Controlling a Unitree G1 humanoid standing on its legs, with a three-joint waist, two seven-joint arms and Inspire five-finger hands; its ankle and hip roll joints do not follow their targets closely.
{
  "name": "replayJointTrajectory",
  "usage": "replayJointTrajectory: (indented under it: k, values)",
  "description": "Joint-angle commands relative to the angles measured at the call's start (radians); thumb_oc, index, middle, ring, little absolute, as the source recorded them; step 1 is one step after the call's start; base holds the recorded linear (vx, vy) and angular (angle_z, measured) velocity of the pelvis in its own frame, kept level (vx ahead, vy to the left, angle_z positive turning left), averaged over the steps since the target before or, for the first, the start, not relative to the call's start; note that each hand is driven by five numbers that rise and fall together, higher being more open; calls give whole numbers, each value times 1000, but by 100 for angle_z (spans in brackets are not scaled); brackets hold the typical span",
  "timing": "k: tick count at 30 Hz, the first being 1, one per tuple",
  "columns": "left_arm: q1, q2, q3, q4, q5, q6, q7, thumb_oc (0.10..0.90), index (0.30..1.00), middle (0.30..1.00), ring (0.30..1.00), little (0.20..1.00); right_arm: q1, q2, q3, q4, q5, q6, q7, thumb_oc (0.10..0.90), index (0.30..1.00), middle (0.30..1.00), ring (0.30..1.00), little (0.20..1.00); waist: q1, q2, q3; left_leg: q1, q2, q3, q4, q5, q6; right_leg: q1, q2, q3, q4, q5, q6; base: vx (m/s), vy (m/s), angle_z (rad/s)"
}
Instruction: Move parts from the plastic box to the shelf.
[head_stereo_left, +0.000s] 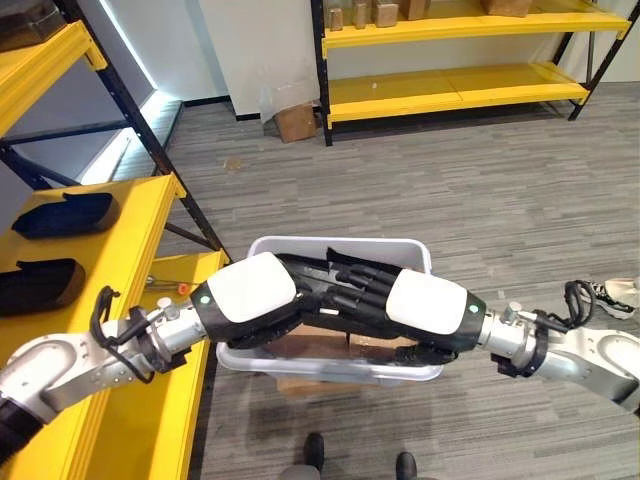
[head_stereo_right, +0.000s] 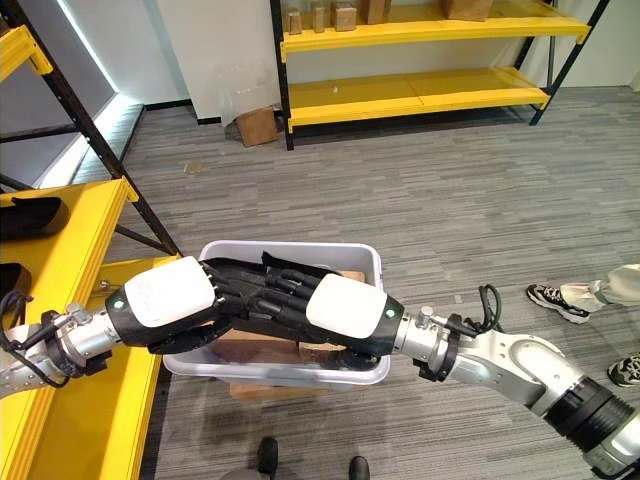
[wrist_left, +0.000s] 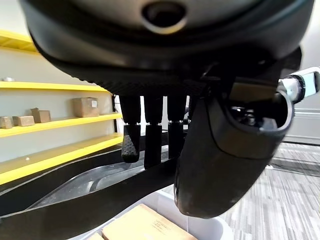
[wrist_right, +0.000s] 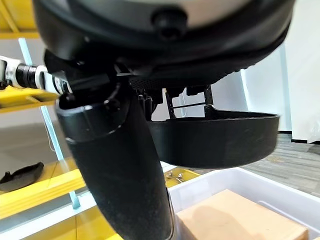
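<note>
- Both arms meet over the white plastic box (head_stereo_left: 415, 255), which sits on the grey floor just beside the yellow shelf (head_stereo_left: 140, 215) at the robot's left.
- A long black part (wrist_right: 215, 137), a curved tray-like shell, is held up in the left hand above the box, clear of its rim; the right hand is probably about to take it over.
- Left robot hand (head_stereo_left: 250, 290): in its wrist view the fingers (wrist_left: 152, 145) hang straight down against the black part's edge, thumb to one side. They look pressed onto it rather than curled round it.
- Right robot hand (head_stereo_left: 425, 300): the thumb (wrist_right: 117, 165) points down beside the part; its fingers are hidden behind the part, so I cannot tell how they sit.
- Brown cardboard-coloured blocks (wrist_left: 142, 227) lie in the box under the part.
- Two similar black parts (head_stereo_left: 65, 215) already lie on the near shelf's middle level, one behind the other, so the free shelf space is near them.
- Near the way: the shelf's dark slanted upright (head_stereo_left: 150, 130) stands at the far end of the shelf deck; the swing left likely has to clear it.
- Further off: a second yellow rack (head_stereo_left: 455, 90) with small boxes, and a carton (head_stereo_left: 295, 122) on the floor at its foot.
- A person's shoes (head_stereo_right: 555, 298) show at the right, well apart from the box.
</note>
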Motion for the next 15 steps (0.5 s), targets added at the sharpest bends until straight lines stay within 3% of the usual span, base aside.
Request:
replayJointTrajectory:
  k: [1, 3, 7, 8, 9, 15]
  values:
    - [-47, 2, 59, -111, -212, -67, 12, 400, 300, 300, 300, 300, -54, -31, 17, -66, 16, 41, -136, 900, 1000, 1000, 1000, 1000, 12, -21, -92, -5, 47, -104, -8, -26, -32, -31, -43, -24, 110, -66, 32, -3, -20, 12]
    - [-32, -2, 59, -144, -254, -93, -27, 400, 300, 300, 300, 300, -57, -34, 10, -73, 15, 63, -140, 900, 1000, 1000, 1000, 1000, 15, -21, -88, -5, 47, -110, -8, -26, -30, -32, -42, -26, 114, -68, 32, -3, -12, 9]
    - [-103, -12, 3, -161, -266, -105, -4, 400, 300, 300, 300, 300, -92, -32, 41, -47, -3, 80, -125, 900, 1000, 1000, 1000, 1000, 19, -22, -86, -6, 45, -119, -8, -26, -32, -30, -42, -33, 116, -71, 30, 0, 3, 3]
    - [-102, -15, 7, -166, -268, -105, -2, 400, 300, 300, 300, 300, -87, -30, 40, -41, -6, 81, -121, 733, 767, 767, 767, 767, 20, -22, -87, -6, 44, -120, -8, -26, -32, -29, -43, -33, 115, -71, 31, 4, 3, 9]
    - [-101, -16, 15, -172, -254, -108, 17, 400, 300, 300, 300, 300, -85, -29, 40, -35, 2, 78, -109, 400, 300, 300, 300, 300, 23, -23, -86, -8, 43, -121, -8, -25, -32, -29, -43, -34, 114, -70, 31, -1, 1, 10]
    - [-103, -45, 38, -171, -205, -118, 84, 400, 300, 300, 300, 300, -71, -4, 32, -39, 42, 55, -98, 400, 300, 300, 300, 300, 25, -30, -86, -10, 43, -125, -8, -26, -33, -29, -42, -37, 114, -71, 32, -5, -5, 2]
